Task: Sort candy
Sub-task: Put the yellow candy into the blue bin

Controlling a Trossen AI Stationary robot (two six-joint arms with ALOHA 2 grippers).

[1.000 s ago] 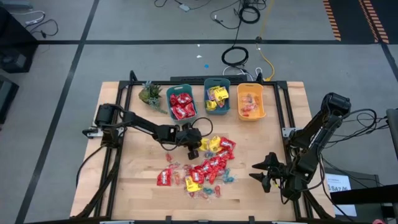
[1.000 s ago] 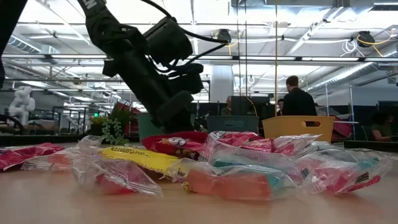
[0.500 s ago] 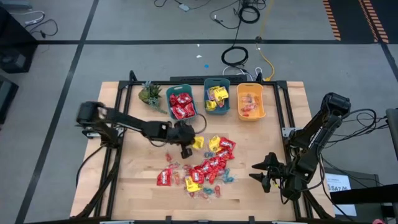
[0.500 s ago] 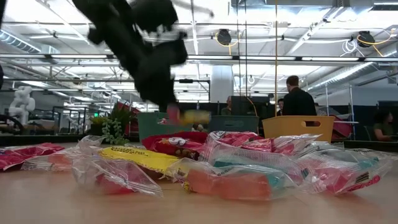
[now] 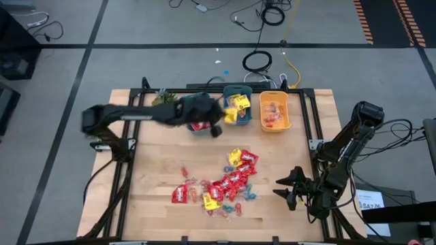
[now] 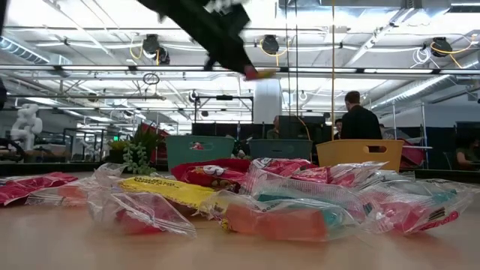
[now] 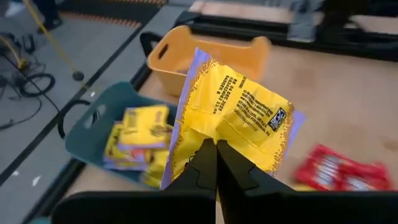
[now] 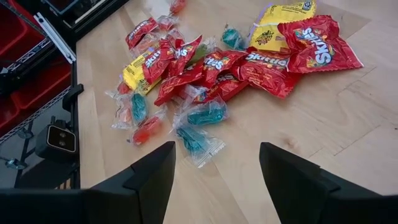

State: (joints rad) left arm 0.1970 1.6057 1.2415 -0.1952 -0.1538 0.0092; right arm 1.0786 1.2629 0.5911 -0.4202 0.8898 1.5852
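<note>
Left pincer (image 7: 216, 163) clamped on yellow packet (image 7: 233, 118) above teal bin (image 7: 102, 134), orange bin (image 7: 205, 59) adjacent.

Glossy crinkled foil on yellow packet (image 7: 233, 121); shiny clear wrappers (image 8: 199, 134); matt plastic bins (image 7: 205, 56); pale wooden table (image 8: 292, 149).

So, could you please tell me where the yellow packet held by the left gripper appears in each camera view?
High view: the yellow packet hangs from the left gripper, beside the teal bin of yellow packets.
Low view: near the top centre, a small yellow shape under the dark arm.
Left wrist view: centre, packet pinched between the fingers.
Right wrist view: not in it.
Shared landmark: the orange bin.
</note>
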